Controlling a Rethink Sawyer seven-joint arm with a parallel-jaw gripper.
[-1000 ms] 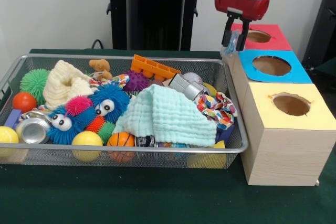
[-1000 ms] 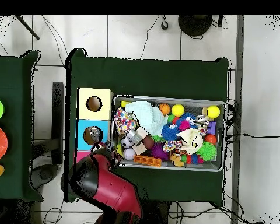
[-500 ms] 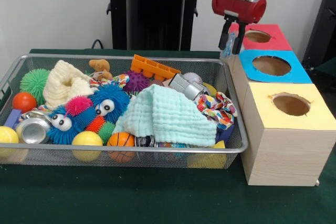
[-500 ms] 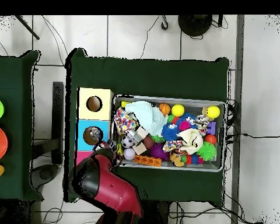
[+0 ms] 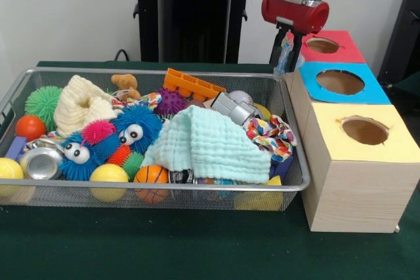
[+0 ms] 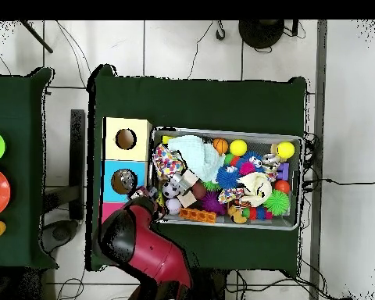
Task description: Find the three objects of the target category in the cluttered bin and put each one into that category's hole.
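Nearest on the green surface stands the yellow-topped box, the first of three wooden boxes in a row, each with one round hole. At its nine o'clock sits the wire-mesh bin, heaped with clutter: two smooth yellow balls, one small basketball, one shiny tin can, two spiky blue creatures with eyes and one waffle-textured mint cloth. Behind come the blue-topped box and the red-topped box. The red arm hangs upright at the bin's one o'clock corner, gripper pointing down beside the red-topped box, jaws closed on a crinkly piece of translucent blue plastic.
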